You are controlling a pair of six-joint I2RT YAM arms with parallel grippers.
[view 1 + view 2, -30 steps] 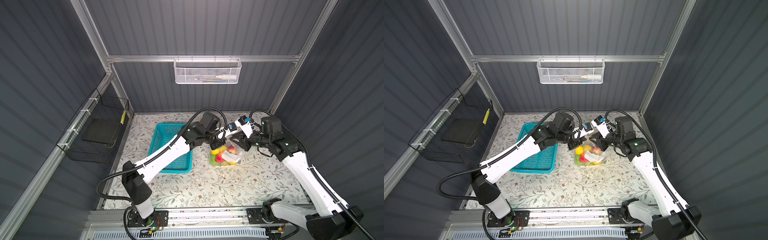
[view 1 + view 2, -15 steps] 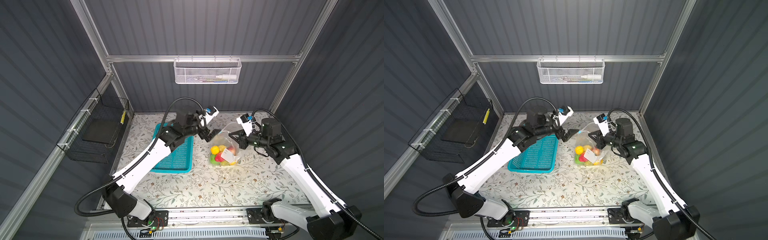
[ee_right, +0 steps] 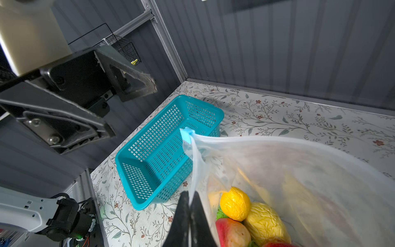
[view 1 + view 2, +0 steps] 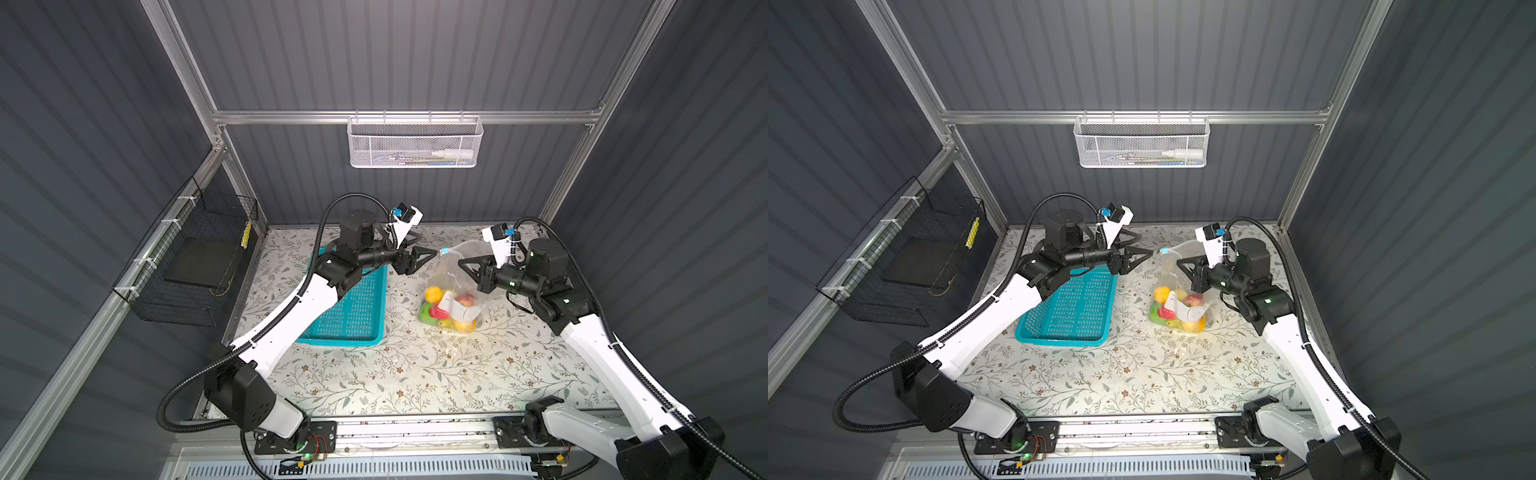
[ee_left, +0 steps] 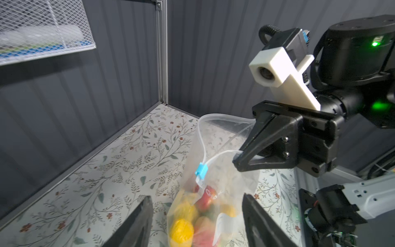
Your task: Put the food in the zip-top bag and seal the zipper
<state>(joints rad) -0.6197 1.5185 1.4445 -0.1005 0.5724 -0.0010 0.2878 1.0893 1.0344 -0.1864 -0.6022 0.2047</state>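
Left wrist view, right of centre: your right gripper (image 5: 237,159) pinches the zipper (image 5: 222,152) of the zip-top bag (image 5: 226,184), the food (image 5: 181,231) inside at bottom centre; your left gripper (image 5: 196,205) stands wide, holding nothing

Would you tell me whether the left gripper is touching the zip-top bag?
Apart. The right wrist view shows the open left gripper clear of the zip-top bag, teal basket visible between them.

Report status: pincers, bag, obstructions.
Left pincer open, off the bag. Right pincer shut on bag mouth. Fruit inside, zipper unsealed. Nothing blocking.
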